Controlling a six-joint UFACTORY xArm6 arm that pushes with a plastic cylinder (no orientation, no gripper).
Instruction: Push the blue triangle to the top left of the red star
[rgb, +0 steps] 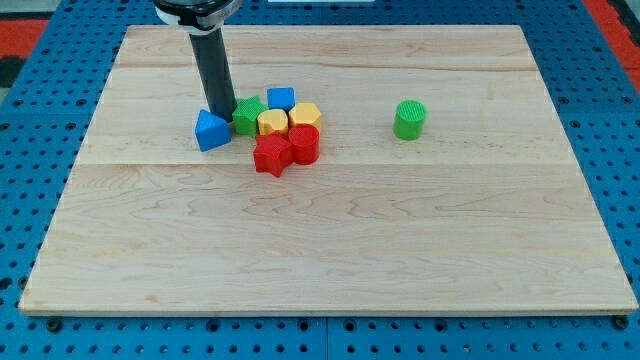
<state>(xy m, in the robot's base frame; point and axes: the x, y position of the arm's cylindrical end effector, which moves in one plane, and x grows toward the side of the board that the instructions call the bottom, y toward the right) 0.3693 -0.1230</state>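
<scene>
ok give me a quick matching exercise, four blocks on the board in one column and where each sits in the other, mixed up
Things:
1. blue triangle
2. green cylinder
3. red star
4. blue cube

Places:
A. alone, toward the view's right
B. top of the cluster
C. bottom of the cluster
D. left of the cluster, just below my tip

Pairs: 1-D, 2-A, 3-C, 4-B
</scene>
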